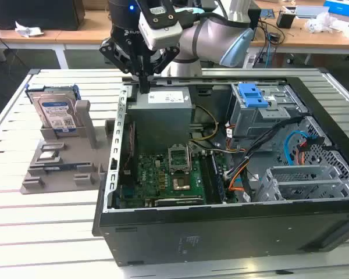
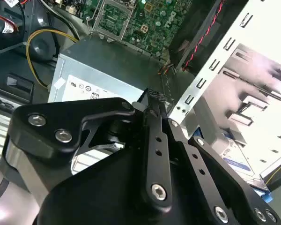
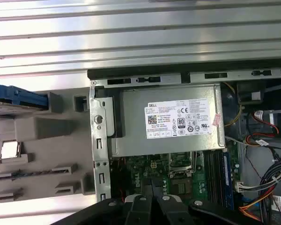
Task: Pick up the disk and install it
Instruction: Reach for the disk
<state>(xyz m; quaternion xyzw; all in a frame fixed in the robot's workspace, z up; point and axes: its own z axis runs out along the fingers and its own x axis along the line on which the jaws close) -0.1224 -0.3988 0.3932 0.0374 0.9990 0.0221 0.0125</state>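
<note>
The disk [image 1: 57,110] stands on edge in a grey holder [image 1: 64,165] on the table, at the exterior view's left of the open computer case [image 1: 221,226]. Its silver face carries a white-and-blue label, and blue rails frame it. In the first wrist view its blue rail [image 3: 18,96] shows edge-on. My gripper [image 1: 144,86] hangs over the case's rear corner nearest the holder, beside the grey power supply box [image 1: 163,107], a hand's width from the disk. Its black fingers [image 2: 152,101] are shut with nothing between them.
The grey metal drive cage with its blue latch [image 1: 253,96] sits at the back of the case, toward the exterior view's right. The green motherboard [image 1: 163,174] and loose cables [image 1: 250,157] lie inside the case. Another desk with clutter [image 1: 314,23] stands behind.
</note>
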